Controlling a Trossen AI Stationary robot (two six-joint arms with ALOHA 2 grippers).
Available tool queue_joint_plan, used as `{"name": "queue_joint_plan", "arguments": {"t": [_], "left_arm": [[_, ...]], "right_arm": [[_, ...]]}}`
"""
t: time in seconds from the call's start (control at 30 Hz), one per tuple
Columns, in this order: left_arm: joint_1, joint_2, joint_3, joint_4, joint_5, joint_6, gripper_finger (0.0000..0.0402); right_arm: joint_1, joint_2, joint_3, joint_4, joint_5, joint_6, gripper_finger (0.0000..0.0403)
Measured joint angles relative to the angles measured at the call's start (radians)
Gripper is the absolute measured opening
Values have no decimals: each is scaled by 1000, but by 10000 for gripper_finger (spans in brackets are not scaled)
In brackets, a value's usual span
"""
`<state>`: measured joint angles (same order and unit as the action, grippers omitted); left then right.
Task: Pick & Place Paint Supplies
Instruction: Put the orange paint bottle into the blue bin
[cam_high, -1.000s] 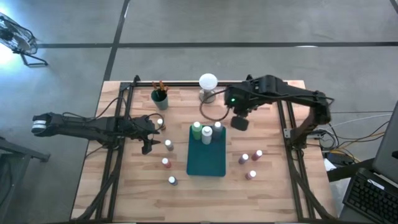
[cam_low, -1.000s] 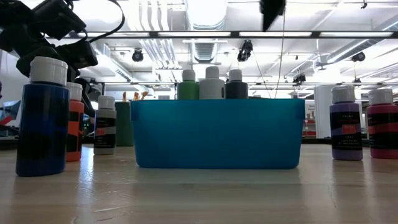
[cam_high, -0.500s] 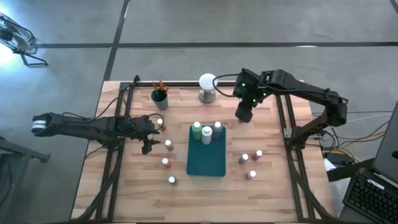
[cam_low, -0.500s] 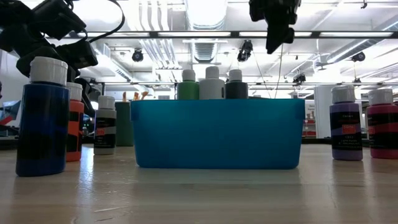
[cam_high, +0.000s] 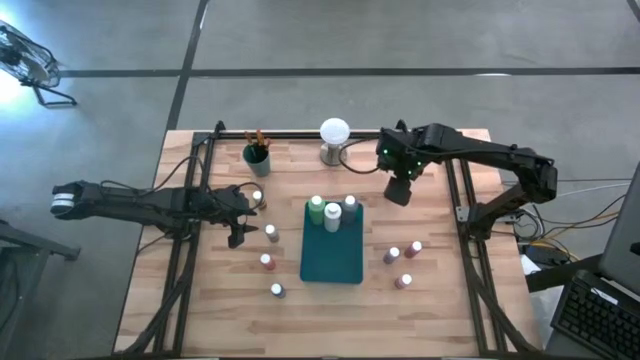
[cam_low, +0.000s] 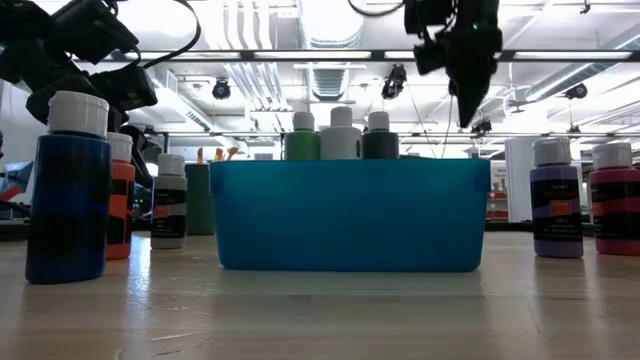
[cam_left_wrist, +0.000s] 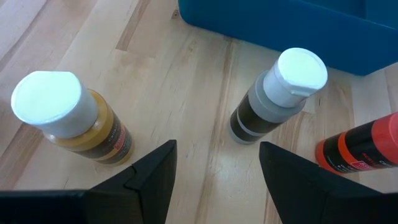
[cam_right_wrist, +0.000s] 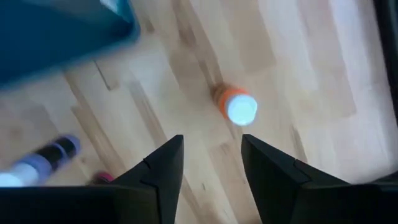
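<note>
On the wooden table (cam_high: 440, 310), the right gripper (cam_high: 399, 193) hangs open and empty beside the teal bin (cam_high: 333, 258); the left gripper (cam_high: 238, 213) gapes wide among bottles (cam_high: 271, 233).

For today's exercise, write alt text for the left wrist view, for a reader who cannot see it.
The left gripper hangs open and empty above a wooden table, its dark fingers pointing between two white-capped paint bottles: a mustard-yellow bottle and a dark grey-banded bottle. A red-orange bottle shows at one edge, beside the blue bin beyond.
</note>
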<state>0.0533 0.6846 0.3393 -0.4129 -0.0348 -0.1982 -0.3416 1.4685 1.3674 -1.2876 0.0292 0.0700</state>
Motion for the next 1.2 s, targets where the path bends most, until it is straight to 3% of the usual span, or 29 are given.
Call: {"name": "queue_joint_plan", "arguments": {"t": [0.13,0.37,0.6,1.2], "left_arm": [[0,0,0,0,0,0,234],[0,0,0,0,0,0,234],[0,0,0,0,0,0,234],[0,0,0,0,0,0,234]], "right_arm": [[-25,0,-64,38,-5,-33,150],[-105,0,-138,118,-131,-153,130],[-132,13,-146,149,-136,-260,129],[-179,72,-177,205,-109,-250,212]]}}
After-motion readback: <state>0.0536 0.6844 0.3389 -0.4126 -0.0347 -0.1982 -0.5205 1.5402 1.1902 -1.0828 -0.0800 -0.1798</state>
